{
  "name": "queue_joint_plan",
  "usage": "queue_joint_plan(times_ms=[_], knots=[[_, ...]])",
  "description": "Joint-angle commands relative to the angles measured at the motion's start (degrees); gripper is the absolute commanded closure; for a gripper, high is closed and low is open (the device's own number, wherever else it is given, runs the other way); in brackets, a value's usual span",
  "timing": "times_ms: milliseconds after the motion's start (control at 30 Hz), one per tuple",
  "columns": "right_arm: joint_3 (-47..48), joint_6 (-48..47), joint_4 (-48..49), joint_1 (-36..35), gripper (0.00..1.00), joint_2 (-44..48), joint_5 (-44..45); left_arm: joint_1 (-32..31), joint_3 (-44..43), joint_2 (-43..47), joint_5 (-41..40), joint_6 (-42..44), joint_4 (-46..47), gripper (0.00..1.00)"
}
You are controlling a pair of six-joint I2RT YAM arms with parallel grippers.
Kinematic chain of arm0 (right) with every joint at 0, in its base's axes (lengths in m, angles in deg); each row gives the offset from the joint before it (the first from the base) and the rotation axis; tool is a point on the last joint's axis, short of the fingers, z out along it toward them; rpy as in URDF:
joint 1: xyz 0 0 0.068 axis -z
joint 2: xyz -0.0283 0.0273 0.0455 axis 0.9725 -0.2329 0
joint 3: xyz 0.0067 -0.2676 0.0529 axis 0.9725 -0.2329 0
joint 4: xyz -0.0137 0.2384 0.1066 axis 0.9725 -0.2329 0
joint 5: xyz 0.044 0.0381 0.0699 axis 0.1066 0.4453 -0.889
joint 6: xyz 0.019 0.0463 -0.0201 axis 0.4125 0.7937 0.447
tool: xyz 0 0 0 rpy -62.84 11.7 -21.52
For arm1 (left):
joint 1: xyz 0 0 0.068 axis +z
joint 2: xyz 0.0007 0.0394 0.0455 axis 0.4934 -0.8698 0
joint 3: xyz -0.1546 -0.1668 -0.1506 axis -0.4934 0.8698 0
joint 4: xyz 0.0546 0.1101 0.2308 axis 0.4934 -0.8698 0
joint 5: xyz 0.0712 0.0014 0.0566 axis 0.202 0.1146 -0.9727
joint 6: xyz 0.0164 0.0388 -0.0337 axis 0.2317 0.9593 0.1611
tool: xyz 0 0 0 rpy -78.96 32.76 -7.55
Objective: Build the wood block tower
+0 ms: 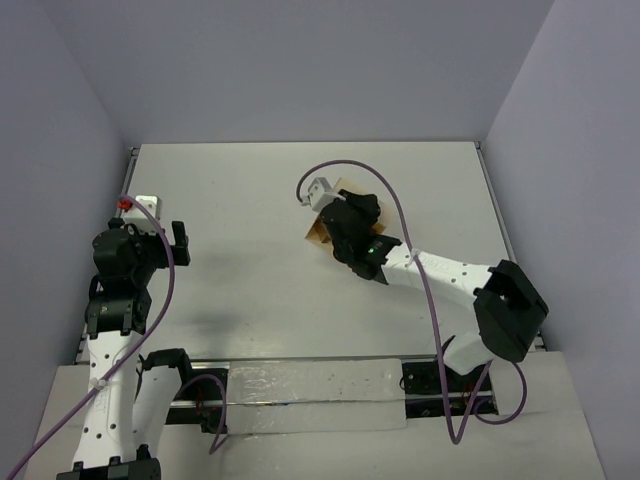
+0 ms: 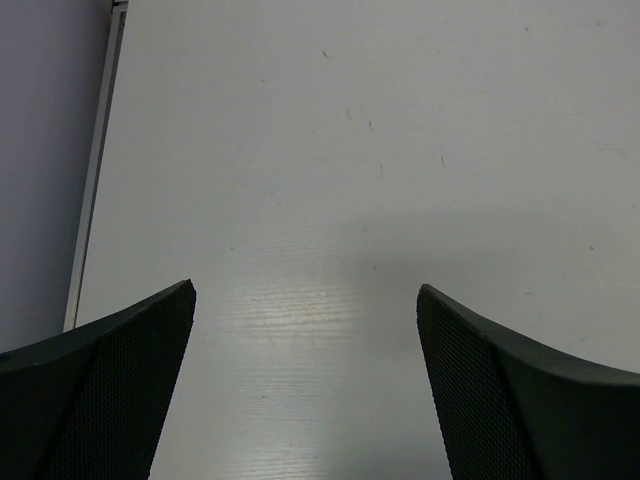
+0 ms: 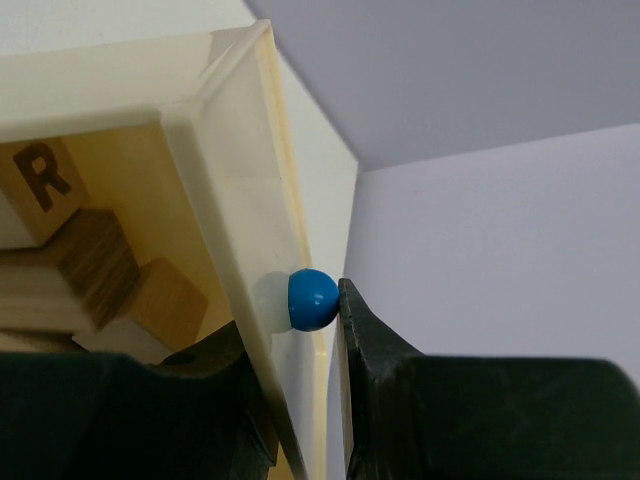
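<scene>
Table (image 1: 250, 200): fills the middle of the view, white. Left gripper (image 2: 305, 300): hangs over bare tabletop near the left edge, fingers spread wide, holding nothing. Right gripper (image 3: 295, 350): reaches to mid-table, clenched on the side wall of the pale tray (image 3: 225, 150). Wood blocks (image 3: 95, 265): lie jumbled inside that tray, one stamped R. Blue knob (image 3: 312, 299): sits against the wall's outer face, touching the outer finger.
</scene>
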Motion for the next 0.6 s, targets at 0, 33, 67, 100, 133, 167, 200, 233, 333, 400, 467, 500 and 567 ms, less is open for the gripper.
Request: queue_joint_plan(times_ms=[0,33,67,100,133,167,200,233,333,400,467,500,567], knots=[[-3.45,-12.65,27.99,-3.29,1.0,-1.39,7.31,0.41,-1.85,0.03,-1.85,-1.24,3.11,0.02],[-4.19,-14.45,30.82,-4.41,1.0,-1.96,7.67,0.41,-1.77,-0.06,-2.11,-1.24,3.2,0.03],[-5.4,-17.89,36.19,-5.38,1.0,-3.0,8.23,0.41,-1.77,-0.14,-2.35,-1.32,3.28,0.03],[-6.13,-20.53,40.28,-5.72,1.0,-3.98,8.69,0.47,-1.84,-0.2,-2.49,-1.39,3.22,0.03],[-6.79,-22.59,43.42,-6.39,1.0,-4.79,9.01,0.49,-1.86,-0.28,-2.58,-1.41,3.24,0.03],[-7.19,-25.18,47.44,-6.98,1.0,-5.83,9.35,0.45,-1.86,-0.32,-2.67,-1.46,3.32,0.03],[-7.4,-27.74,51.33,-7.4,1.0,-6.86,9.65,0.45,-1.86,-0.32,-2.75,-1.46,3.37,0.03],[-7.62,-29.91,54.4,-7.9,1.0,-7.73,9.8,0.47,-1.86,-0.34,-2.85,-1.44,3.37,0.03],[-8.47,-38.75,67.18,-9.21,1.0,-11.4,9.83,0.44,-1.77,-0.4,-3.15,-1.59,3.37,0.03],[-9.15,-47.86,81.16,-9.98,1.0,-15.5,9.44,0.41,-1.77,-0.33,-3.46,-1.59,3.45,0.03],[-9.46,-55.01,92.32,-10.36,1.0,-18.95,8.7,0.43,-1.77,-0.32,-3.46,-1.59,3.46,0.03],[-9.27,-57.89,95.79,-10.55,1.0,-21.0,8.06,0.41,-1.77,-0.39,-3.57,-1.66,3.53,0.02],[-9.55,-57.26,96.36,-11.22,1.0,-21.54,8.9,0.44,-1.77,-0.49,-3.57,-1.71,3.55,0.03]])
